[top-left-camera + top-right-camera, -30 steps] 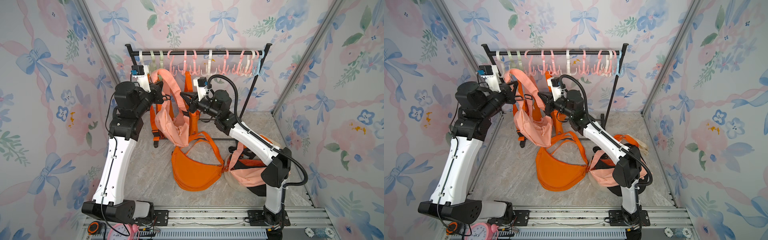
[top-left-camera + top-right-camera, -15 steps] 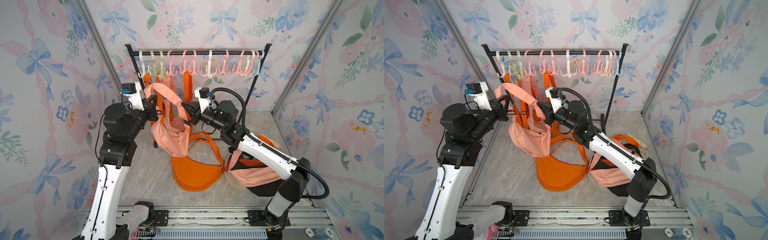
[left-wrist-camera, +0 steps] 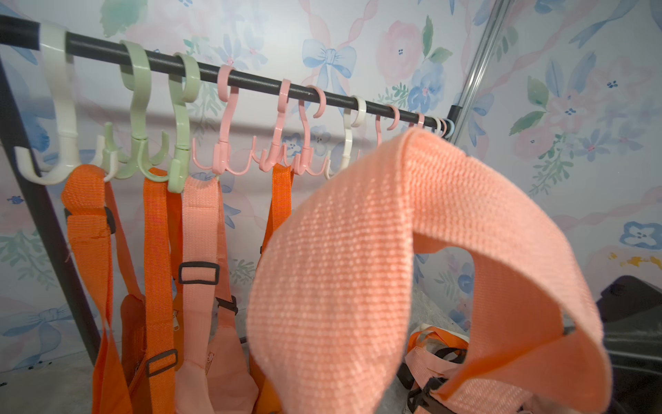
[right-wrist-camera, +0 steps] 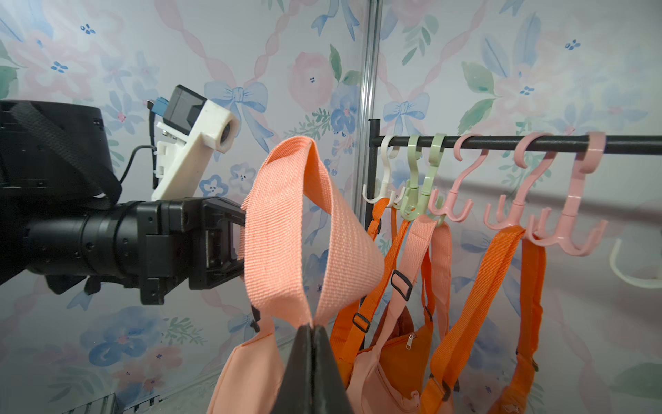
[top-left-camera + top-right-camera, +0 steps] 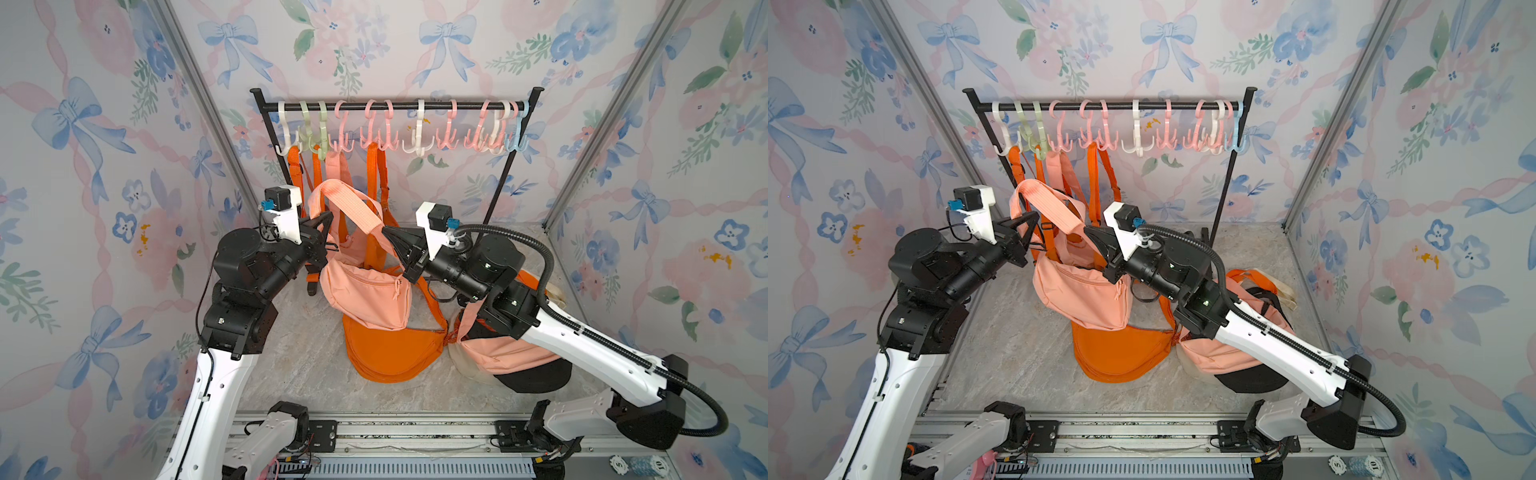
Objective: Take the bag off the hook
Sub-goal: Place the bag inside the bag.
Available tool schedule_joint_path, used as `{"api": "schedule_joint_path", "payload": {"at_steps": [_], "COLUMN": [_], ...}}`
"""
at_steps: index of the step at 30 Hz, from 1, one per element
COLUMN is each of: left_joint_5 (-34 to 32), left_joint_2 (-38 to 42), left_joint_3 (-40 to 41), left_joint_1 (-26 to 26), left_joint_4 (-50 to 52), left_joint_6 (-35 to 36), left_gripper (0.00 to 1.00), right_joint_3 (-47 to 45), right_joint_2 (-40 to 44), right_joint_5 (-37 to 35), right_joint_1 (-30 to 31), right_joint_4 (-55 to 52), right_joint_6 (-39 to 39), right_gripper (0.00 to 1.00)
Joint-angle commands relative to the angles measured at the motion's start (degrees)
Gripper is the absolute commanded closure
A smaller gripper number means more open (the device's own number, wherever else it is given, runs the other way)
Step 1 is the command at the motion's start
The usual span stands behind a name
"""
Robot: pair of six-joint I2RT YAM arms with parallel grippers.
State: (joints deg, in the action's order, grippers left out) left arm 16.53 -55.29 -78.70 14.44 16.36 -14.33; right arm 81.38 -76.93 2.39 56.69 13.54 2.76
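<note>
One peach bag (image 5: 365,297) is off the rack. It hangs in the air between and below the two sets of jaws, carried by its strap (image 5: 351,201). The left jaws are pressed together on one end of the strap loop. The right jaws pinch the other end, as the right wrist view shows, with both layers of webbing clamped at the tip. The strap arches up above both. A zip runs across the bag's front; contents can't be seen. Directly under it, below the right jaws, one orange bag (image 5: 390,353) lies flat on the surface (image 5: 291,357). Beside that, under the right arm, is a heap: one peach bag (image 5: 503,353), one black (image 5: 536,376), some cream fabric (image 5: 555,293) and an orange strap loop. Beyond the jaws is the black rail (image 5: 399,107). I count twelve hooks (image 5: 419,137) on it: three white, two green, six pink, one blue. The cluster at the blue end is tight. Four straps are on hooks at the left-jaw end: three orange (image 3: 156,251), one peach (image 3: 200,229). The bag bodies overlap, so I can't count them exactly. The tag on the hanging peach bag is too small to read. On the front frame, nearer the right arm's base, is a chip marked 5 (image 5: 619,464) and another marked 10 (image 5: 658,461).
</note>
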Motion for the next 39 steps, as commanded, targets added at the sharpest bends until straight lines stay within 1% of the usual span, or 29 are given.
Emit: {"api": "schedule_joint_path", "payload": {"at_steps": [1,8,9,11,13,19,22,29,34,39], "left_joint_5": [0.5,-6.1,-7.8,-13.4,-18.0,-21.7,-23.9,-25.1,-26.5,-28.6], "left_joint_2": [0.4,1.8,2.1,3.0,4.1,7.3,8.1,11.0,9.1,6.3], "left_joint_3": [1.0,4.4,5.2,7.7,9.8,16.3,19.9,27.0,30.2,33.3], "left_joint_1": [4.1,11.8,13.0,15.6,17.3,20.6,21.3,21.4,21.4,21.2], "left_joint_4": [-1.6,-1.5,-1.5,-1.7,-1.7,-2.9,-2.9,-3.2,-4.0,-7.4], "left_joint_6": [3.3,4.1,4.2,4.6,4.5,3.1,2.5,-0.2,-1.7,-3.3], "left_gripper": [1.0,1.0,1.0,1.0,1.0,1.0,1.0,1.0,1.0,1.0], "right_joint_3": [-3.0,-9.3,-10.2,-12.5,-15.3,-23.7,-26.1,-30.5,-32.6,-35.0], "right_joint_2": [4.6,13.8,14.8,17.0,19.0,25.3,27.2,28.6,28.4,26.5], "right_joint_5": [-4.0,-7.0,-7.5,-8.5,-10.7,-15.4,-16.4,-18.9,-22.3,-22.4], "right_joint_1": [2.0,5.6,6.1,7.3,8.7,11.2,12.0,12.7,12.1,8.7], "right_joint_4": [-0.6,-3.9,-4.3,-5.2,-5.7,-5.5,-5.7,-6.2,-5.3,-4.7], "right_joint_6": [3.7,5.0,5.0,5.4,6.6,6.5,6.3,5.0,4.8,1.9], "right_gripper": [1.0,1.0,1.0,1.0,1.0,1.0,1.0,1.0,1.0,1.0]}}
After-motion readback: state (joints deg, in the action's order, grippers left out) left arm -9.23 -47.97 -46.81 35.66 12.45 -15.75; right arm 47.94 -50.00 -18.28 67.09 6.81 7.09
